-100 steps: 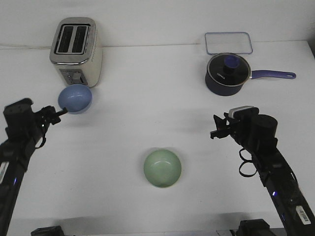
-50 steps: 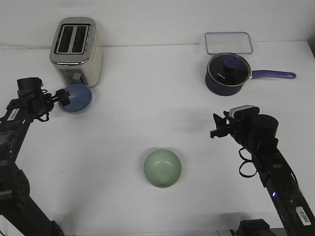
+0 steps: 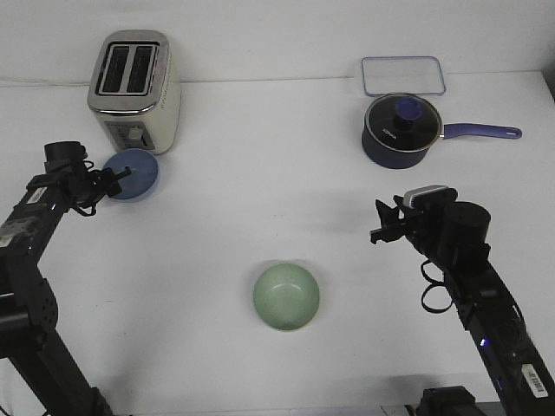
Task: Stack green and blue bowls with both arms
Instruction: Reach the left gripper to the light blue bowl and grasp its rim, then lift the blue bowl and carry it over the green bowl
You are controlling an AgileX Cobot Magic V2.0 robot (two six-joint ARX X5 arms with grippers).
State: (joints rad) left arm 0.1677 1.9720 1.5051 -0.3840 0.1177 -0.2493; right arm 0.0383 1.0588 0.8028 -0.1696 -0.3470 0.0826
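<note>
Green bowl (image 3: 286, 296) sits upright and untouched near the front edge of the table (image 3: 260, 191), about midway between the side edges, nothing in it. Right claw (image 3: 380, 222) hangs over the right half, well apart from both bowls, holding nothing; the prongs are partly open. Farther back on the left side, the left claw (image 3: 111, 182) is at the near rim of the blue bowl (image 3: 133, 173), which looks tipped so its inside faces the camera. It seems to pinch the rim, but I cannot tell for sure that the prongs are closed on it. Toaster (image 3: 134, 91) stands just behind the blue bowl, toward the back left corner. Pan (image 3: 400, 130) with lid and a clear tray (image 3: 403, 75) sit toward the back right corner, out of the way.

Risks, as a judgement: a thin pinch on a smooth rim could slip, so the bowl drops or rolls. A tilted bowl could swing into the toaster. If carried over tilted, it may land crooked on the green one or knock it toward the front edge.
</note>
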